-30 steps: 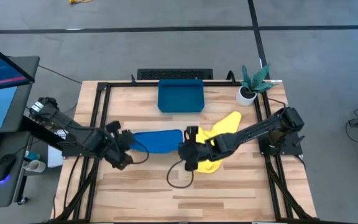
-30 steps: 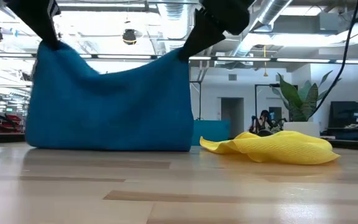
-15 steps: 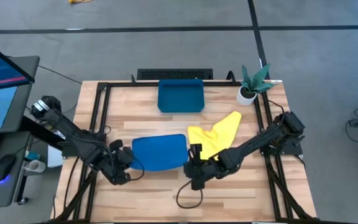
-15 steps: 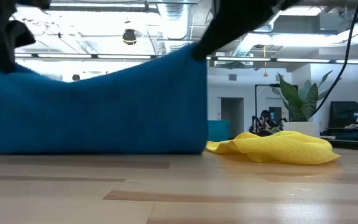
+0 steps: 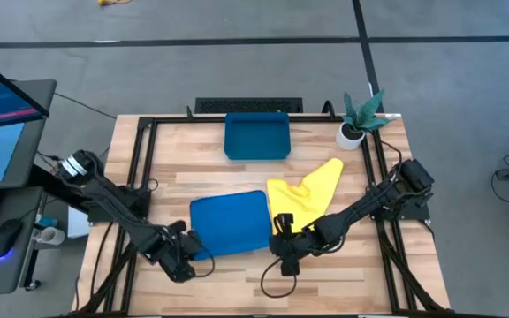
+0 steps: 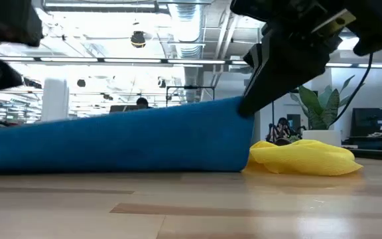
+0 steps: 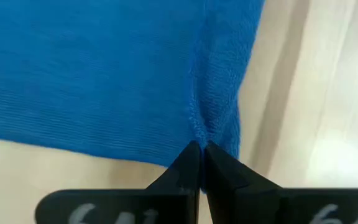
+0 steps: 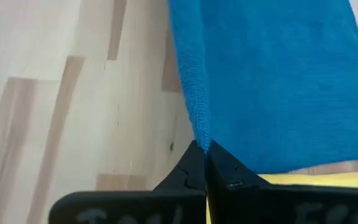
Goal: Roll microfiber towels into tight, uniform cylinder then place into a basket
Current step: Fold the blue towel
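Two towels (image 5: 230, 223), one basket (image 5: 257, 136), one plant (image 5: 360, 115), two hands (image 5: 190, 257).

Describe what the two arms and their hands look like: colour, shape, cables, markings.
Both arms are dark, jointed and slender. The left arm has a pale band near its base; a thin black cable loops on the table below the right arm. Each hand, left hand and right hand, ends in two black wedge-shaped fingers above a dark bar bearing faint pale characters.
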### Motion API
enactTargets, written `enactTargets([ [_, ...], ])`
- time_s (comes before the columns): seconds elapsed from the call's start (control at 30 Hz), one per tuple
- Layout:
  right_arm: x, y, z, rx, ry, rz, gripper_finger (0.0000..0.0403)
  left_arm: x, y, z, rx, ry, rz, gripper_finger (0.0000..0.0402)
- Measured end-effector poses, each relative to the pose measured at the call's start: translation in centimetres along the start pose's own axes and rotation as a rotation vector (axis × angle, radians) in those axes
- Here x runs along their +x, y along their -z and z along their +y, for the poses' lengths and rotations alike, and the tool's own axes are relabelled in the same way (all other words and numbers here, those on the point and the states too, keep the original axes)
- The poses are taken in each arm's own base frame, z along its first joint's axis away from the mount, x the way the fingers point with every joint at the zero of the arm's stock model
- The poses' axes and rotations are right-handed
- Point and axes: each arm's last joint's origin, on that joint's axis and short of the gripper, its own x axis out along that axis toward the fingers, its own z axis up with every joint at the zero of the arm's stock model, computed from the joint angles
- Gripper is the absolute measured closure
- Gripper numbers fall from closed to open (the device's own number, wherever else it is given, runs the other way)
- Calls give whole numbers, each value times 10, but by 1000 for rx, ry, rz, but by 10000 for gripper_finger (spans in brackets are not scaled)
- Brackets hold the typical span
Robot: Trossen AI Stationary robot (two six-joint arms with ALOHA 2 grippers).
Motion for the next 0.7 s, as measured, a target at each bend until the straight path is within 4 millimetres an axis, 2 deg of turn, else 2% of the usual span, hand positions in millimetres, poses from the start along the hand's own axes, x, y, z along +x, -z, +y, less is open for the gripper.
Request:
enactTargets([
  [0.13, 1, 3, 1, 5, -42, 18, 397, 15, 4, -3, 20, -9, 49, 400],
  [0.27, 1, 2, 1, 4, -45, 12, 393, 14, 3, -5, 32, -11, 46, 400],
  [0.57, 5, 0, -16, -36, 32, 24, 394, -24, -11, 0, 78, -199, -14, 400],
  [0.7, 7, 2, -28, -57, 109, 58, 396, -31, -12, 10, 21, -302, -45, 400],
])
